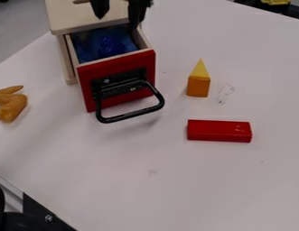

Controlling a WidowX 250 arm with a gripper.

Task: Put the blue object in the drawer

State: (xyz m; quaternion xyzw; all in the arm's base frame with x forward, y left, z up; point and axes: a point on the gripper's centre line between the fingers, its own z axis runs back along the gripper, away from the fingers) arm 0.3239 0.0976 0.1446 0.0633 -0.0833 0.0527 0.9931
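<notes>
- One orange-brown toy (11, 106) lies on the worktop (175, 180), to the left of the drawer (118, 64) and apart from it.
- A black part with a bolt (48, 219) sits at the lower left corner of the view, well apart from the drawer.
- The light wooden box (82, 16) is behind the drawer, which is pulled out of it and has a red front.
- The blue object (111, 46) is inside the drawer, resting on its blue lining (85, 52).
- The gripper (118, 22) hangs above the back of the drawer, released, its two fingers spread with nothing between them.
- A black loop handle (132, 115) sticks out from the drawer's front.
- Right of the drawer, a pointed yellow block (199, 69) touches an orange block (198, 86).
- A red block (219, 131) lies flat, further forward and to the right of the drawer.
</notes>
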